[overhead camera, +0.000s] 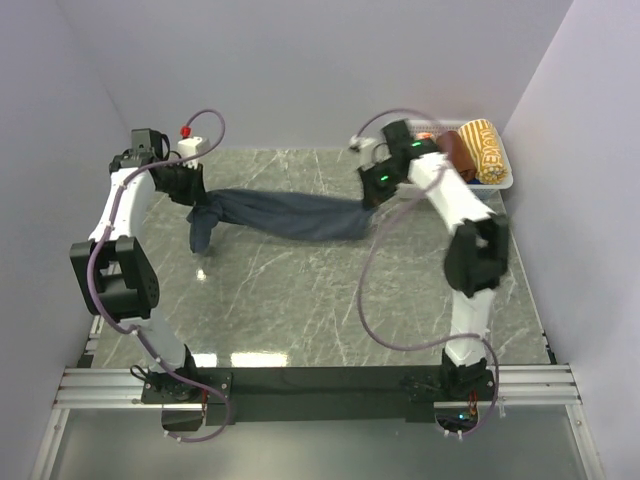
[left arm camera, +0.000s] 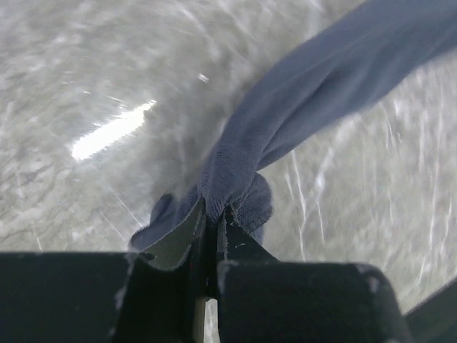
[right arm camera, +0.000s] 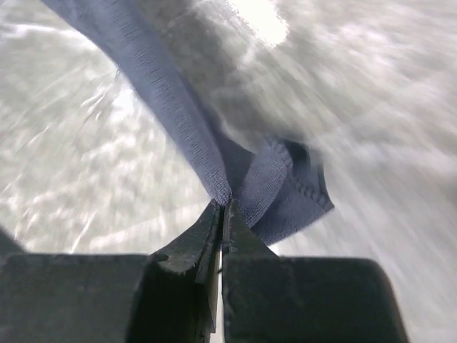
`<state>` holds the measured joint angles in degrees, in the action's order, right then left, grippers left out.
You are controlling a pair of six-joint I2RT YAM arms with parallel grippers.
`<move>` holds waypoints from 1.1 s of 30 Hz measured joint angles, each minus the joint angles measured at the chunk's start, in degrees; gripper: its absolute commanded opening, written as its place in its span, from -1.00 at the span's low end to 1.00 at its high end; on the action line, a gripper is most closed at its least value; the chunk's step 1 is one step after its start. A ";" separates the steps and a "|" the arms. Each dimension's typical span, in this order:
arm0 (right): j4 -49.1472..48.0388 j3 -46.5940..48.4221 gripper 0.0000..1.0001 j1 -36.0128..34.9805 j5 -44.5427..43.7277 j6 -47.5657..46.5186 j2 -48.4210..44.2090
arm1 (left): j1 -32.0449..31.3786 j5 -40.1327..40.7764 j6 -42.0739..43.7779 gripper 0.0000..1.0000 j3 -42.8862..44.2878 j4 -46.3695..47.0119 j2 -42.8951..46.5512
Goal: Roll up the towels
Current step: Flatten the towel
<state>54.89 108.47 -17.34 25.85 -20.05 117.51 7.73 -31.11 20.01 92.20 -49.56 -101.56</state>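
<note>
Towel [overhead camera: 290, 215]: navy, strung left to right over far table [overhead camera: 300, 310].
Left gripper [left arm camera: 214, 213]: jaws clamped on towel's left end.
Right gripper [right arm camera: 224, 206]: jaws clamped on its right end.
Basket [overhead camera: 503, 184], far right: lettering on yellow pack [overhead camera: 487, 148] unreadable.

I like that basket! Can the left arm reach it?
Probably not: the white basket sits in the far right corner, the right arm stands between, and the left fingers are shut on the blue towel.

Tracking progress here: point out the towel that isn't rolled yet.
The navy towel, strung between the left gripper and the right gripper. The yellow patterned towel and the brown towel sit rolled in the white basket.
</note>
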 measured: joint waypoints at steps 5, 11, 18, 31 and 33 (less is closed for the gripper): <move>6.19 -7.21 -1.00 3.89 0.92 -4.42 -21.92 | 0.07 -4.46 10.16 -0.97 -5.95 -6.75 7.67; 15.34 -16.17 -1.00 0.70 2.75 -7.78 -30.82 | 0.00 -7.06 20.02 -0.89 -10.80 -14.05 10.64; 11.39 -8.66 -0.20 0.81 0.09 -3.52 -4.61 | 0.07 -5.31 15.91 -0.46 -11.45 -7.10 -1.97; 5.14 -17.51 -0.06 2.58 -8.33 -5.66 -14.67 | 4.28 3.21 6.62 0.13 -10.82 2.19 -2.12; 4.59 -23.32 -0.10 1.66 -8.98 -7.52 -19.41 | 5.33 3.52 6.01 0.14 -10.86 2.12 -1.66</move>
<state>59.48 85.14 -15.68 16.86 -27.57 98.10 13.06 -27.59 26.02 81.34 -47.44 -103.22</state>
